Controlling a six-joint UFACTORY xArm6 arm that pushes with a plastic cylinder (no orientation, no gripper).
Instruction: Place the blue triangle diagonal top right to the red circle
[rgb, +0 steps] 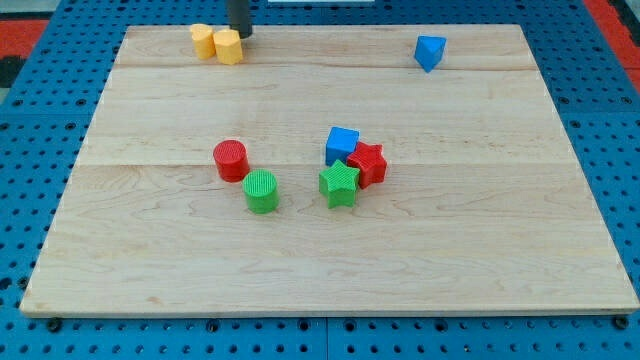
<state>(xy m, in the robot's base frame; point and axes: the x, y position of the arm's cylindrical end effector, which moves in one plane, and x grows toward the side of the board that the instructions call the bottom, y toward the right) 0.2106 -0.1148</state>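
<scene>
Nearest you, towards the view's bottom, the wooden table (330, 270) lies bare. Above that, left of centre, a green cylinder (261, 191) stands just below and to the right of the red circle (230, 160), the two nearly touching. To their right, a cluster of three sits packed together: a green star (339, 184), a red star (368, 164) and a blue cube (342, 144), each touching its neighbour.

Farther off, at the view's top right, you find the blue triangle (430, 52), alone and well apart from the red circle. At the view's top left, two yellow blocks (217, 44) sit side by side, and my tip (241, 33) rests just beside the right one, at its upper right edge. There are no fingers on this rod, so no opening or holding state can be told.

Judged from this layout, the task is barely begun: the blue triangle already lies up and to the right of the red circle, yet far from it. You still have to bring my tip across to the triangle and push it down and left, passing above the blue cube.
</scene>
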